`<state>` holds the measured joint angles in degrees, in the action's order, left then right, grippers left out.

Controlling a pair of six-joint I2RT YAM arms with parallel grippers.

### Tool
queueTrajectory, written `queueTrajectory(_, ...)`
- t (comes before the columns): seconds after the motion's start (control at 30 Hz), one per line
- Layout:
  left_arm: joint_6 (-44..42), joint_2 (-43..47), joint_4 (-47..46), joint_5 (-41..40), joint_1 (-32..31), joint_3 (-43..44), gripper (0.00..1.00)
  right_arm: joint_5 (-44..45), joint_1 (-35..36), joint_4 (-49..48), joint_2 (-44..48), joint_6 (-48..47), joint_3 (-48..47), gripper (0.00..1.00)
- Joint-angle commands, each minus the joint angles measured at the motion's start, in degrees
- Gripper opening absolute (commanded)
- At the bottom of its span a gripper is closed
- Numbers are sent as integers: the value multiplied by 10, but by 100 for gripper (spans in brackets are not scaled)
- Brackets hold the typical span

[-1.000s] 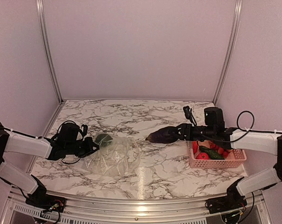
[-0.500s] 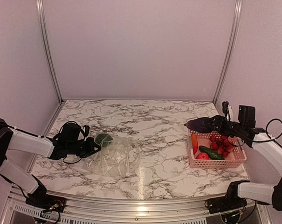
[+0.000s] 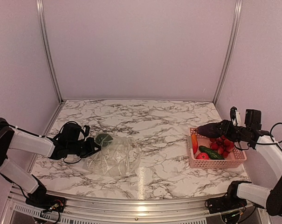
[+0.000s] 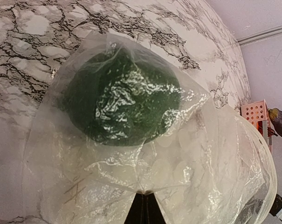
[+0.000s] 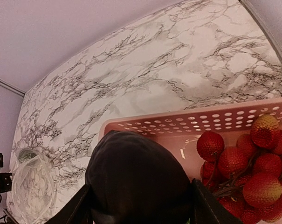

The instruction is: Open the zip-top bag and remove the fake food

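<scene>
The clear zip-top bag (image 3: 113, 156) lies on the table at front left with a dark green round piece (image 3: 103, 139) still inside; both fill the left wrist view, the bag (image 4: 215, 158) around the green piece (image 4: 122, 102). My left gripper (image 3: 95, 147) is shut on the bag's film (image 4: 146, 195). My right gripper (image 3: 223, 130) is shut on a dark purplish piece (image 3: 210, 129), held just above the pink basket (image 3: 215, 163); the piece (image 5: 141, 182) hides most of the view below. Red berries (image 5: 243, 163), a cucumber (image 3: 211, 152), a tomato and an orange piece lie in the basket.
The pink basket's rim (image 5: 178, 122) sits near the right wall. The marble table (image 3: 145, 116) runs to metal rails at the back corners and a metal front edge. The bag also shows far off in the right wrist view (image 5: 33, 186).
My right arm has carried the dark purplish piece from mid-table rightwards to above the basket. My left gripper has stayed on the bag.
</scene>
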<state>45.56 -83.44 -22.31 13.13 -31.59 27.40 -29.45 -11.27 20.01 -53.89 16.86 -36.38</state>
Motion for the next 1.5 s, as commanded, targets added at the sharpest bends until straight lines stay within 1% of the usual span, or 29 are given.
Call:
queueTrajectory(0.0,-10,-9,-7,9,4,16,0,10,-5,17,-5,-10,-2,28)
queueTrajectory(0.1,-9,-9,-7,8,5,16,0,9,-5,20,-2,-5,3,30)
queueTrajectory(0.17,-9,-10,-8,8,5,16,0,18,-5,22,2,-1,5,34)
queueTrajectory(0.2,-8,-11,-9,9,5,16,0,23,-5,25,3,2,4,39)
queueTrajectory(0.23,-8,-12,-10,10,5,16,0,30,-5,25,3,4,3,47)
queueTrajectory(0.27,-7,-13,-11,10,5,17,0,36,-5,26,2,5,3,53)
queueTrajectory(0.37,-8,-14,-10,12,5,17,0,32,-5,20,-2,5,5,59)
queueTrajectory(0.47,-10,-12,-10,15,5,18,0,23,-5,14,-3,0,3,75)
queueTrajectory(0.57,-12,-11,-12,18,5,18,0,-1,-4,5,-7,-7,-3,81)
queueTrajectory(0.63,-12,-10,-12,20,5,18,0,-9,-3,6,-14,-12,-12,83)
queueTrajectory(0.73,-14,-8,-13,22,5,18,0,-21,6,-2,-17,-12,-22,83)
queueTrajectory(0.83,-15,-4,-13,23,5,17,0,-17,40,-11,-19,-9,-37,81)
queueTrajectory(0.97,-19,2,-16,27,5,16,0,-34,106,-52,-36,18,-49,77)
queueTrajectory(1.13,-27,9,-14,32,5,17,0,-25,229,-124,-87,53,-56,70)
queueTrajectory(1.23,-36,20,-10,30,4,14,0,-15,293,-162,-128,70,-62,63)
queueTrajectory(1.3,-40,31,-9,29,3,12,0,-10,344,-192,-157,86,-63,56)
queueTrajectory(1.47,-37,50,-21,33,1,3,0,5,443,-279,-244,117,-63,44)
